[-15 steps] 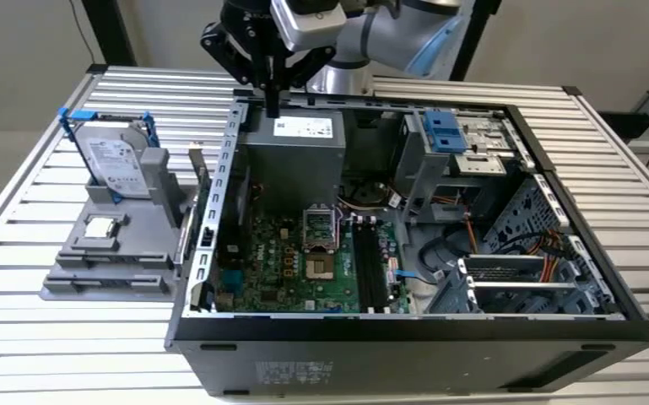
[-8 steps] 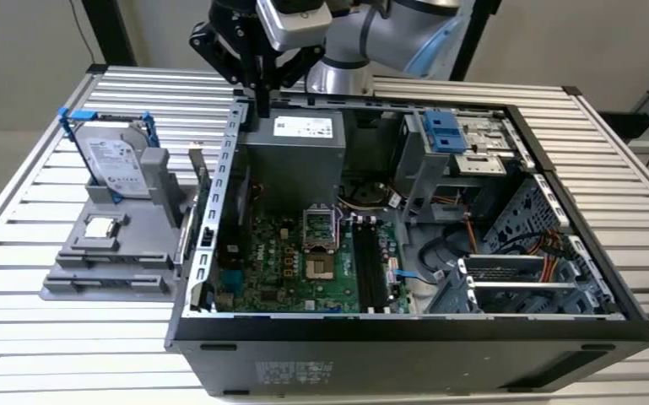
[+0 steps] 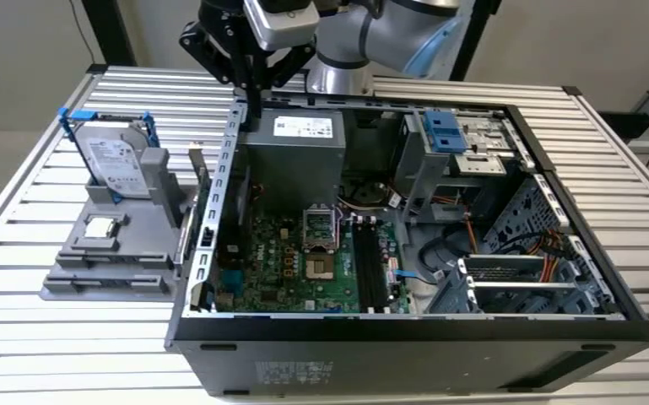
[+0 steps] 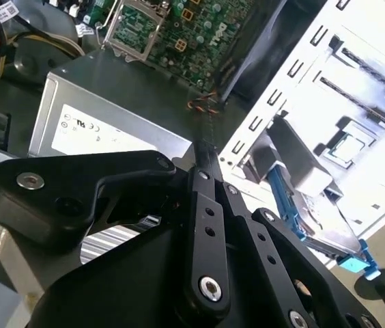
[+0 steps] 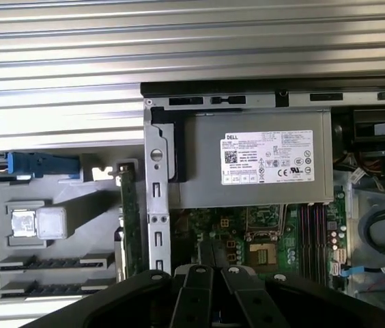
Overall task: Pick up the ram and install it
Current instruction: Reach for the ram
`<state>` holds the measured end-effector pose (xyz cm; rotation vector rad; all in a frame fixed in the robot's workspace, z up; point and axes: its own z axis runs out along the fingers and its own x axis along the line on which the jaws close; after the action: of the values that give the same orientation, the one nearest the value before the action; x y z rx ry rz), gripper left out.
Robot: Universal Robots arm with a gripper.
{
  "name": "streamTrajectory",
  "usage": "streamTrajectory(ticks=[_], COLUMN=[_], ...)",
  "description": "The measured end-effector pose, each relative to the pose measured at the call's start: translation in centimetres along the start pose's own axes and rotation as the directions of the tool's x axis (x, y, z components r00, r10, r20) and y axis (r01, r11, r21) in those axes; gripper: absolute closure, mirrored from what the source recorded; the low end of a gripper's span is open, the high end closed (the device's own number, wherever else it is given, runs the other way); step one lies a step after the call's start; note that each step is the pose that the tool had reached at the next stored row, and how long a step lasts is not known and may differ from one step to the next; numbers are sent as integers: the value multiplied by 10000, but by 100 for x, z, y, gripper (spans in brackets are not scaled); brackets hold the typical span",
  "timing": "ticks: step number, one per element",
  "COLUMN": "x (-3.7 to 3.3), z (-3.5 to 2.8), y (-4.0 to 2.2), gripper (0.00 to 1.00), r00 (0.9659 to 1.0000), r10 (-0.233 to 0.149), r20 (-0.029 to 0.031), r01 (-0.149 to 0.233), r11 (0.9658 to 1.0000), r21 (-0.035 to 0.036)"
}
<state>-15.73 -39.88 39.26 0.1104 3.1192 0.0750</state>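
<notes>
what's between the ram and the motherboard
The case's side wall stands between the ram and the motherboard, as the first wrist view shows.

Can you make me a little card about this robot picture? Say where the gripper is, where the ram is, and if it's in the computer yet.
gripper: shut, holding nothing, over the far edge of the computer case
ram: standing on edge in the gray holder beside the computer case
ram installed: no, not yet
</notes>
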Motion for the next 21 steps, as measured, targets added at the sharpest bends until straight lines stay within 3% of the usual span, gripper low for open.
streamTrajectory(ticks=[21], x=[275], z=[-5], y=[-19], gripper=[100], r00=[10000], r10=[2], r20=[-18], r01=[-2], r11=[10000], r21=[1])
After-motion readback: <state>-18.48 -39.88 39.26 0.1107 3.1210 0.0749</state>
